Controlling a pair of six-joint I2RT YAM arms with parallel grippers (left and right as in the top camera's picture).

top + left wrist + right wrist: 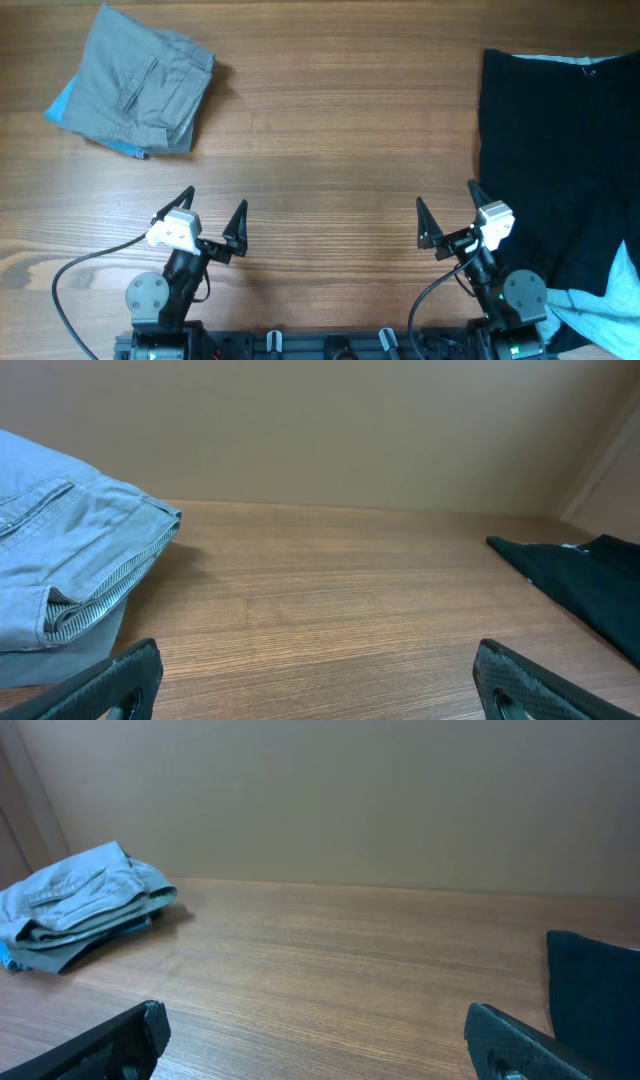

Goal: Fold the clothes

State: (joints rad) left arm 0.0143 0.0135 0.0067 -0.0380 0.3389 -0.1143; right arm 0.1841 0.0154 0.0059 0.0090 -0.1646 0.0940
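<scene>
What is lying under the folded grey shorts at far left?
A light blue fabric peeks out from under the grey shorts along their left edge. Most is covered, so its type is unclear.

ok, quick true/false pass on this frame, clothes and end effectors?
1. The grey trousers lie folded at the table's far left. True.
2. The left end effector is shut on the grey trousers. False: it is open, empty and well apart from them.
3. The black garment lies spread on the right side. True.
4. The right end effector holds the black garment. False: it is open and holds nothing.
</scene>
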